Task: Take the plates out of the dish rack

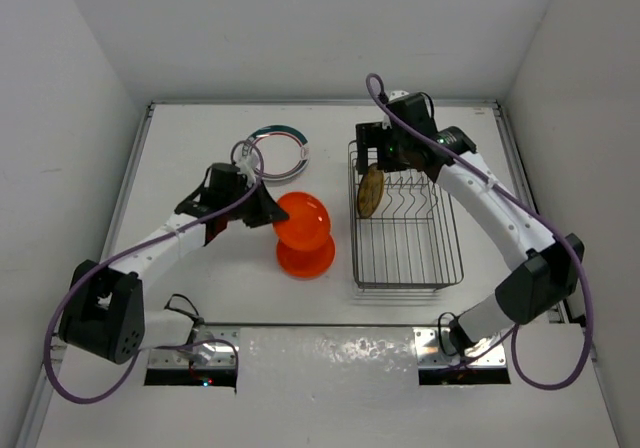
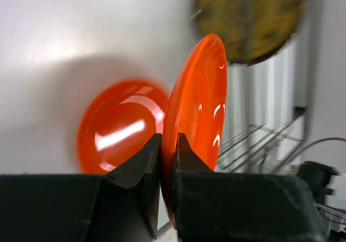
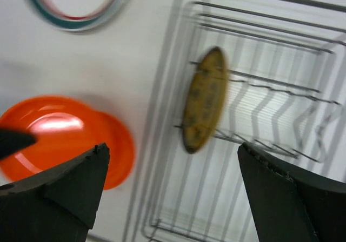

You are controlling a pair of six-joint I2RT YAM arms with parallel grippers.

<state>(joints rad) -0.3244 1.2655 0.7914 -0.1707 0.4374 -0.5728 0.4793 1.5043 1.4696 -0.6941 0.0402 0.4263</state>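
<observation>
While the bench [image 1: 250, 290] carries the dish rack [image 1: 405, 268] on its right half, the other plates are outside the rack, to its left. The white plate with the green-and-red rim [image 1: 275, 129] lies flat at the far side, and a smaller white plate with red markings [image 1: 280, 158] appears to sit inside it. The left arm's purple cable crosses their near-left edge.

The plain orange-red plate [image 1: 303, 218] is held on edge just left of the rack wall, not touching it. A second orange-red plate lies on the bench beneath it.

The yellow-tan plate with the dark pattern stands on edge among the tines at the rack's far-left corner.

The left hand [image 2: 168, 139] is pinched tight on the orange-red plate's rim. The right hand [image 3: 172, 147] hangs above the patterned plate, fingers spread wide, holding nothing.
</observation>
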